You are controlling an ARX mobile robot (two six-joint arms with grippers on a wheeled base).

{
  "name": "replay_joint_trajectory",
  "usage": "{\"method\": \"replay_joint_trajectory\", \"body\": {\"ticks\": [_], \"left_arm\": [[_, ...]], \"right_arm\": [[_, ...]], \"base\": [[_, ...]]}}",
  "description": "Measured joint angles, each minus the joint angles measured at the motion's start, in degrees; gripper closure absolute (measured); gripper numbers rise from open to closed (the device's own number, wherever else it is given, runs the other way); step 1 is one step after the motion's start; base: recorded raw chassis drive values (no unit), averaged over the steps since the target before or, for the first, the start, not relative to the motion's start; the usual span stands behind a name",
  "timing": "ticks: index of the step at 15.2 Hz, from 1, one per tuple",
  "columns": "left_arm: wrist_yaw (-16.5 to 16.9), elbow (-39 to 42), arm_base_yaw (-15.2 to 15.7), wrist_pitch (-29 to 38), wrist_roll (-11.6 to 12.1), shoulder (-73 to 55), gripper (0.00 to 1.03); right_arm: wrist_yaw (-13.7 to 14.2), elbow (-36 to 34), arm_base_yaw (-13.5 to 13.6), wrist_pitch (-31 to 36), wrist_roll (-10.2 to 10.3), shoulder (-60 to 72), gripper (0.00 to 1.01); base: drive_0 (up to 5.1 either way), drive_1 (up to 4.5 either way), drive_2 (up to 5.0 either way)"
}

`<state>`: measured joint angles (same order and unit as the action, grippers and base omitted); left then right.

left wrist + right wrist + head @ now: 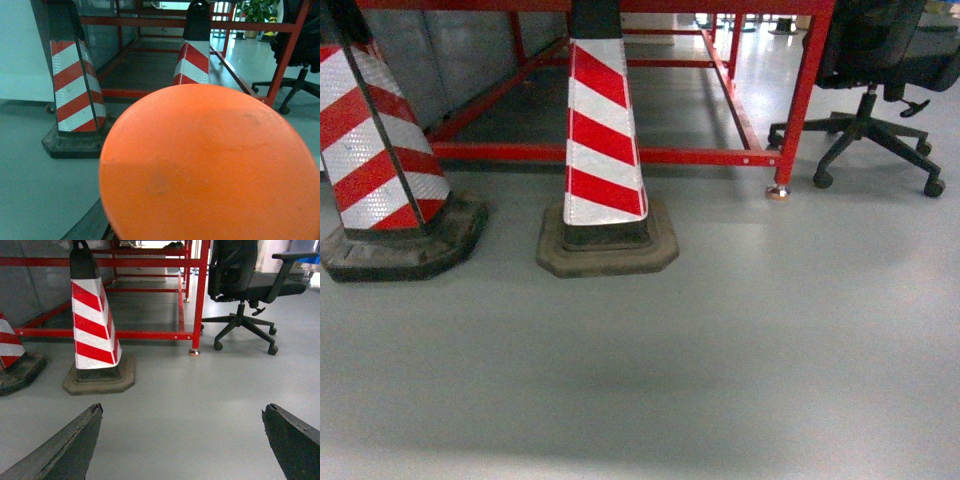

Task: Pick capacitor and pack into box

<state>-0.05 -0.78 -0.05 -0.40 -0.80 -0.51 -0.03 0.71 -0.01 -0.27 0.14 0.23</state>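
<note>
Now | step: carry, no box seen | left jaws hidden behind capacitor (210, 165), state unclear | right gripper (182, 440) jaws apart, empty | next: find box

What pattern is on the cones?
Red and white diagonal stripes on each cone, clearest in the head view.

Two cones (605, 150) side by side before frame (620, 155), chair (880, 60) to its right

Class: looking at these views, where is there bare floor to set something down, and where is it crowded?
Free: the grey floor in front of the two striped cones, and the patch between the nearer cone and the office chair. Crowded: around the cone bases and the red frame's leg.
</note>
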Motion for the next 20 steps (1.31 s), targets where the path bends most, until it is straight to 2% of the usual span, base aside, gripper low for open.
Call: {"method": "replay_joint_trajectory", "body": {"ticks": [20], "left_arm": [[0.0, 0.0, 0.0, 0.2, 0.0, 0.0, 0.59]], "right_arm": [[0.0, 0.0, 0.0, -0.1, 0.0, 0.0, 0.03]], "base": [[0.0, 4.28, -4.2]]}}
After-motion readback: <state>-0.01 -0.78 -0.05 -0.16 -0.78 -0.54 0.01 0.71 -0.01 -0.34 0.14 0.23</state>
